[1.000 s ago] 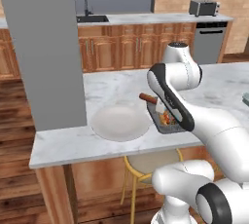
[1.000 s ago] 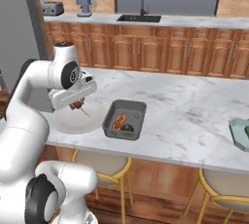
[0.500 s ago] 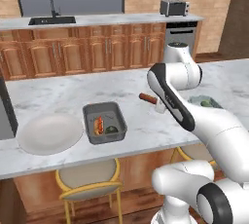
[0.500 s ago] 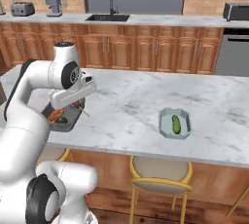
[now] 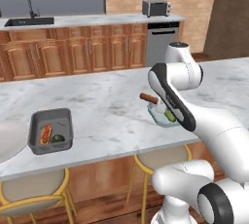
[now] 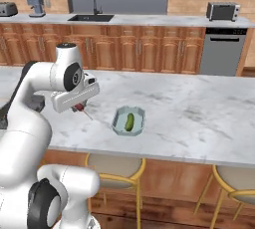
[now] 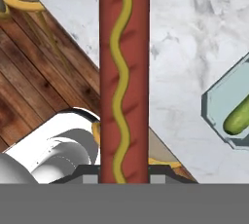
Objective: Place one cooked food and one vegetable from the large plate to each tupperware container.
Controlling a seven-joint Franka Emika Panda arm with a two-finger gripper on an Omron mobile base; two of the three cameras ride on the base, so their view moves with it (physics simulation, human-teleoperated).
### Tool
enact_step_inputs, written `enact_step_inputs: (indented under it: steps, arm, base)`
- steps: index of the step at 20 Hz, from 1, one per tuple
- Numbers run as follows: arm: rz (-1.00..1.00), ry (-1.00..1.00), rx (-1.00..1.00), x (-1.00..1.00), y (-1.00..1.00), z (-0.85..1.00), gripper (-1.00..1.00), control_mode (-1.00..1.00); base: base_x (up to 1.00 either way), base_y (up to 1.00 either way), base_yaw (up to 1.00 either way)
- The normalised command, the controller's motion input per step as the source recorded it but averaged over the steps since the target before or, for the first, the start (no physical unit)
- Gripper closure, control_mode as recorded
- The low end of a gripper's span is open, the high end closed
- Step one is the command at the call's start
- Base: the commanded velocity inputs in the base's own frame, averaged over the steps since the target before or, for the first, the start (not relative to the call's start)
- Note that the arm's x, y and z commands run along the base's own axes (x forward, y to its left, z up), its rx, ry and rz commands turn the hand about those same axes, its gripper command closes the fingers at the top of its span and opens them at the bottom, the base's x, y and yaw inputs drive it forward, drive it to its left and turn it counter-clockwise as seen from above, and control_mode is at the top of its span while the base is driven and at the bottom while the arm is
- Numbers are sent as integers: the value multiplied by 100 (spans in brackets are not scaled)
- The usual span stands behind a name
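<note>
The gripper [image 7: 124, 179], clamped on a mustard-striped sausage [image 7: 123, 77], carries it above the marble counter [image 6: 199, 108] just left of the pale blue container [image 6: 128, 122], which already holds a pickle [image 6: 129, 121] and evidently awaits its cooked item.

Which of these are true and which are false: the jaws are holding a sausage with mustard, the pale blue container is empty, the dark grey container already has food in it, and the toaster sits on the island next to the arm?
1. The jaws are shut on a sausage with a mustard line along it. True.
2. The pale blue container is empty. False: a green pickle lies in it.
3. The dark grey container already holds food. True: a reddish piece and a green one lie inside.
4. The toaster sits on the island next to the arm. False: it stands on the back counter by the brick wall.
5. The sausage is already in the pale blue container. False: it is held above the marble counter beside it.
</note>
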Motion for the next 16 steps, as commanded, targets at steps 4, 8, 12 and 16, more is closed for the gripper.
enact_step_inputs:
  steps: [4,8,12,16]
  arm:
    - [0,0,0,0,0,0,100,100]
    - [0,0,0,0,0,0,100,100]
    - [0,0,0,0,0,0,100,100]
    - [0,0,0,0,0,0,100,100]
  base:
    - [31,-87,0]
    - [17,-46,0]
    - [4,-6,0]
    - [28,16,0]
